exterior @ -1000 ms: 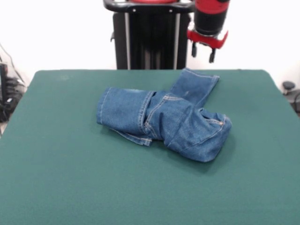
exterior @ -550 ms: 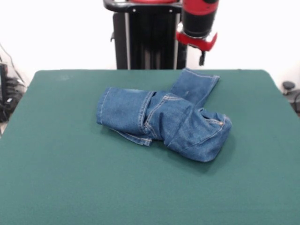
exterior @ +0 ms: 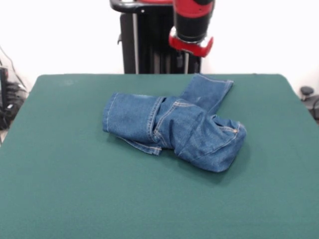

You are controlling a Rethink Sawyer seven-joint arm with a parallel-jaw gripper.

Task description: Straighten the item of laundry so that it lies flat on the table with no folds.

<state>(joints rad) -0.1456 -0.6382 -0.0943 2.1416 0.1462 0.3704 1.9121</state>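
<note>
The item of laundry [exterior: 174,124] is a small pair of blue denim jeans, lying crumpled and folded over itself at the middle of the dark green table [exterior: 75,189]. One leg points toward the far edge, ending in a hem [exterior: 213,82]. Another part is folded toward the left, and a bunched lump with orange stitching [exterior: 219,144] sits at the right. My gripper [exterior: 183,59] hangs from the red wrist above the table's far edge, behind the far leg and clear of the denim. It shows dark against the black pedestal and nothing hangs from it.
The black pedestal [exterior: 149,45] stands behind the far edge. Cables and dark gear [exterior: 7,99] sit off the table's left side, and a small dark object [exterior: 306,92] lies off the right. Bare green surface surrounds the jeans on every side.
My gripper has slid leftward along the far edge, from behind the far leg's hem to in front of the pedestal. The jeans have not moved.
</note>
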